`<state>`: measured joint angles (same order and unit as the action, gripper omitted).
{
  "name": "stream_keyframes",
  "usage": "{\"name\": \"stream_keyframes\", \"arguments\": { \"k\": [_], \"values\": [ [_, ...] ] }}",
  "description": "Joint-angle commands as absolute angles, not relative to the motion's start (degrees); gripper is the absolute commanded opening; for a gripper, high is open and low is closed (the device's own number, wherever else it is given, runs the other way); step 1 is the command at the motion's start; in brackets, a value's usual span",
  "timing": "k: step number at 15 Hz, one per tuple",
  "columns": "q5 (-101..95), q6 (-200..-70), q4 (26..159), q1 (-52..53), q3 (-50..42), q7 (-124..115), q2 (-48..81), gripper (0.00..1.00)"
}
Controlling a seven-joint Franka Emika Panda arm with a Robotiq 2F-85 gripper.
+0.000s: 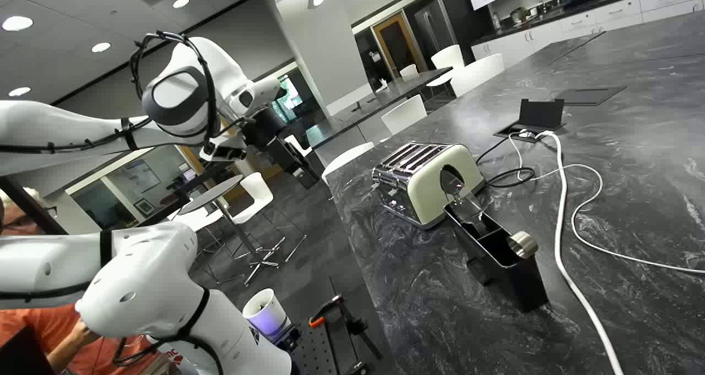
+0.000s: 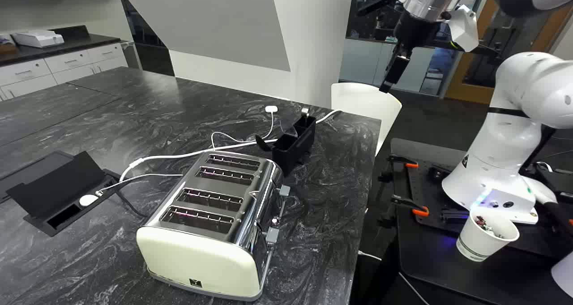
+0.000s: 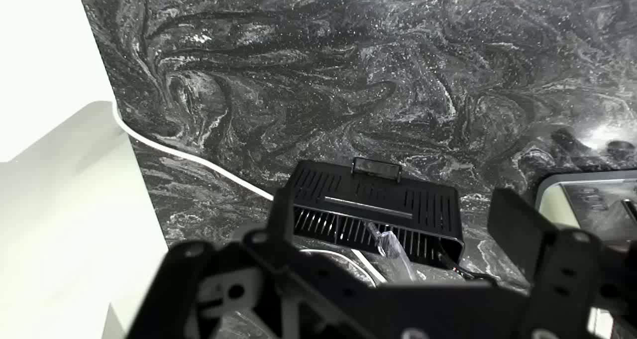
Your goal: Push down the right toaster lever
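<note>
Wrist view gives me a corner of the toaster (image 3: pixel 602 202), cut off at the right edge, partly behind the gripper (image 3: pixel 392 199). In an exterior view it shows whole on the counter (image 2: pixel 324 233), levers (image 2: pixel 271 235) visible; whether the box (image 2: pixel 296 146) beside it touches, I can't tell. The gripper hangs empty, fingers (image 3: pixel 517 232) spread wide, touching nothing.

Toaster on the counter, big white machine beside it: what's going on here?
A robot arm is meant to push down the right lever of the toaster. It holds nothing: its open gripper hangs in the air, apart from the toaster. The lever looks raised, so the push seems not yet done.
</note>
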<state>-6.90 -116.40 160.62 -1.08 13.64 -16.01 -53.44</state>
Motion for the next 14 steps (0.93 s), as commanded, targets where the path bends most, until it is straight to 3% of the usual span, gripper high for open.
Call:
{"name": "stream_keyframes", "arguments": {
  "k": [1,10,14],
  "values": [
    [-7.38,-116.18,160.56,-0.52,13.14,-16.42,-53.26,1.0],
    [-7.38,-116.18,160.64,-0.51,13.13,-16.42,-53.16,1.0],
    [-2.5,-123.48,158.77,6.17,13.59,-14.17,-52.41,1.0]
  ]
}}
